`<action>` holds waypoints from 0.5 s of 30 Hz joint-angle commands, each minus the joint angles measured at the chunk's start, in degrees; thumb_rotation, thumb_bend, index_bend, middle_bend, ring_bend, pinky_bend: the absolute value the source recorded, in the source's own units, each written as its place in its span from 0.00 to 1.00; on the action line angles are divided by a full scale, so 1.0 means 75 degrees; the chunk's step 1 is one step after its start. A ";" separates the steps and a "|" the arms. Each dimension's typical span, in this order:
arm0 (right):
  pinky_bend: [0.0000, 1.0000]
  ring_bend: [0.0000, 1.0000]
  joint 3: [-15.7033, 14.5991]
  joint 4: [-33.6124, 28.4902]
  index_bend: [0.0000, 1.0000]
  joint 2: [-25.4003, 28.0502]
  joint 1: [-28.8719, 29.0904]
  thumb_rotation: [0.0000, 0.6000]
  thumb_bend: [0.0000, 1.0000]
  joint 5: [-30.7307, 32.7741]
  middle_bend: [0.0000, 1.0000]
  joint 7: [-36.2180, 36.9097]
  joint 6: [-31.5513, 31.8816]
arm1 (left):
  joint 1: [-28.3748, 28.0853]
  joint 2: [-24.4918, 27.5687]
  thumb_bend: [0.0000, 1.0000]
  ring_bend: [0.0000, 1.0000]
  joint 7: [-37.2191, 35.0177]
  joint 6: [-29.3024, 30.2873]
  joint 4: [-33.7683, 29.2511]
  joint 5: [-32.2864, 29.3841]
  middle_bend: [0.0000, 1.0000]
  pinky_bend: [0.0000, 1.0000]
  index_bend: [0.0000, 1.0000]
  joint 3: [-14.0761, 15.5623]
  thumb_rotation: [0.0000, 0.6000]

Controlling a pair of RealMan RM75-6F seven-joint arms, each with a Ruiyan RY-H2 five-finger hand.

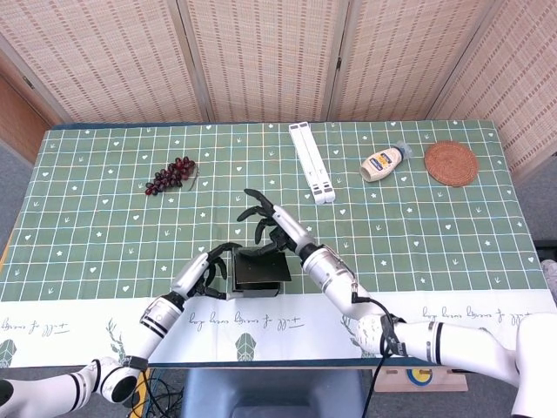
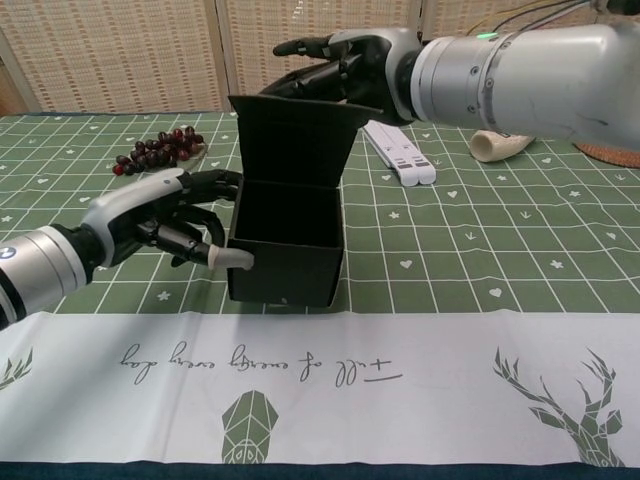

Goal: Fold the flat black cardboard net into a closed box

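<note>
Standing near the front edge of the surface (image 1: 78, 226), about midway along it, the black box (image 2: 285, 262) is partly formed: its walls are up, its interior is open, and its lid flap (image 2: 295, 135) rises from the back wall and tips forward over the opening.

Left robot hand (image 2: 170, 215): placed against the box's left wall, fingers curled along that wall, thumb tip touching the front left corner. It braces the box from the side; whether it truly grips the wall cannot be told from either view.

Right robot hand (image 2: 345, 70): above and behind the box, fingers apart and extended forward, resting on the top of the lid flap. It presses on the flap and encloses nothing.

Other items, all toward the back edge and well apart from the box: a bunch of grapes (image 1: 171, 175) at back left, a white folded stand (image 1: 312, 162) at back centre, a squeeze bottle (image 1: 384, 161) lying on its side, and a round woven coaster (image 1: 451, 163) near the back right corner.
</note>
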 commanded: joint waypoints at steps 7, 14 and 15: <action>1.00 0.61 -0.0800 -0.0162 0.00 0.0352 0.0716 1.00 0.00 0.0038 0.33 -0.1431 0.0229 | 0.0209 -0.0239 0.09 0.53 0.0523 0.0092 0.0171 -0.0494 0.32 0.79 0.29 -0.0237 1.00; 1.00 0.61 -0.1386 -0.0172 0.01 0.0290 0.1141 1.00 0.00 -0.0226 0.33 -0.2791 0.1047 | 0.0386 -0.0408 0.09 0.52 0.0954 0.0313 0.0140 -0.0733 0.32 0.79 0.28 -0.0369 1.00; 1.00 0.61 -0.1460 -0.0123 0.02 0.0221 0.1186 1.00 0.00 -0.0300 0.33 -0.2989 0.1207 | 0.0416 -0.0442 0.10 0.52 0.1037 0.0357 0.0127 -0.0781 0.32 0.79 0.28 -0.0394 1.00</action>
